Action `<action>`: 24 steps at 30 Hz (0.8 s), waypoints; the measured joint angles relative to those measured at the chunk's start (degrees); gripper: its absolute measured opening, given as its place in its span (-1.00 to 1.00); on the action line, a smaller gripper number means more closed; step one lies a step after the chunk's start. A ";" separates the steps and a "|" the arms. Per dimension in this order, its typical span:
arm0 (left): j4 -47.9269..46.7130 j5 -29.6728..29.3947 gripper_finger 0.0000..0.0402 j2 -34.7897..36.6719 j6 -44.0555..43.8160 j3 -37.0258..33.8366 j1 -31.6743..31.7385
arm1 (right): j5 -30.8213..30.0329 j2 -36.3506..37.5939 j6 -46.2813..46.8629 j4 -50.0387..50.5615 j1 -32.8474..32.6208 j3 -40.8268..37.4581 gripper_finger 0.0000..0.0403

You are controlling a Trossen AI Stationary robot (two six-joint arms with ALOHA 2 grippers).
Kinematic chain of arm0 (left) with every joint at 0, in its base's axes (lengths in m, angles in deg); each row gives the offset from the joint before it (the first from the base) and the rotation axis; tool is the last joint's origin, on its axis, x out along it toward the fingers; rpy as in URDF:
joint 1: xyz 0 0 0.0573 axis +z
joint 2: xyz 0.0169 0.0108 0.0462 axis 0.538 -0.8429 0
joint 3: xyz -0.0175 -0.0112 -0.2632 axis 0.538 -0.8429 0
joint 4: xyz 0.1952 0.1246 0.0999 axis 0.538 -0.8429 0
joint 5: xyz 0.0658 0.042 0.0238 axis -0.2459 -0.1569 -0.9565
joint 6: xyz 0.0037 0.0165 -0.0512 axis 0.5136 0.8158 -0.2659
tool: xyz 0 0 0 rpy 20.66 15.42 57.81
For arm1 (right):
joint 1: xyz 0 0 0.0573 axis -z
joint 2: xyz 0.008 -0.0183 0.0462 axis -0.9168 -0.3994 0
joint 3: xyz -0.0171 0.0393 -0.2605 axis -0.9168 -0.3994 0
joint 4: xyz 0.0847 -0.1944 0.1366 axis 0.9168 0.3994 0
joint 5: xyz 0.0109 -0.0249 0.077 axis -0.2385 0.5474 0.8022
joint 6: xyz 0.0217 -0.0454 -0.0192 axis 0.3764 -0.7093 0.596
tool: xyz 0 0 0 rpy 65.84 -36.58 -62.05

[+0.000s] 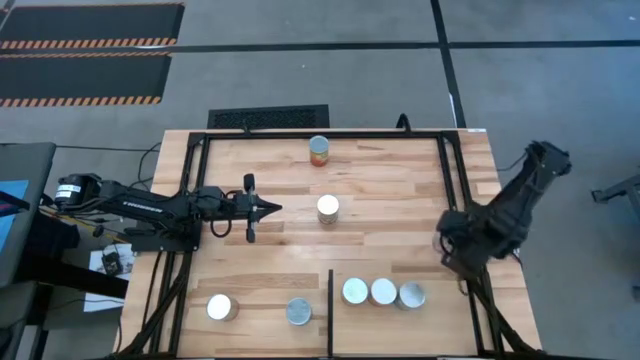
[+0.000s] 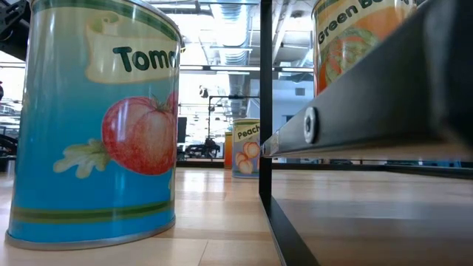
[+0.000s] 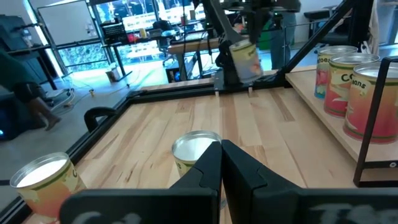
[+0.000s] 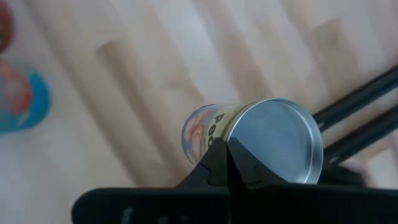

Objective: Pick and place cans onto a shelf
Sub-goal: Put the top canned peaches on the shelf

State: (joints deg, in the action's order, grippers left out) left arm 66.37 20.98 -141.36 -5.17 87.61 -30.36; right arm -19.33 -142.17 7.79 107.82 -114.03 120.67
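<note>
Three cans stand upright in a row on the shelf, right of the black divider bar. Two cans stand left of the bar, and two more stand mid-table and far. My left gripper is shut and level, and it points at the middle can from a short way off. My right gripper is shut and points steeply down by the table's right frame. Just past its tips shows a peach can. My right gripper's shut fingertips show against the rim of the peach can's silver top, and the rim is pinched between them. My left gripper touches nothing.
Black frame tubing edges the wooden table, and a tube rises beside the shelf. In the low view a tomato can stands close and a green bean can sits on the shelf. The middle can stands between the arms.
</note>
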 joint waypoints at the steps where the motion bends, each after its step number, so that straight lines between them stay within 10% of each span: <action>1: 0.00 0.00 -1.00 0.00 -0.02 0.00 0.01 | 0.52 -0.42 2.57 -0.25 -2.50 0.00 -0.99; 24: 0.01 -0.04 -1.00 0.00 -0.06 0.00 -0.01 | 3.74 -21.09 19.75 -3.53 -22.24 13.37 -0.98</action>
State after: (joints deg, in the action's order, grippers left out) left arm 66.38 20.94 -141.36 -5.23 87.61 -30.37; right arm -15.58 -163.26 27.54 104.29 -136.27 134.04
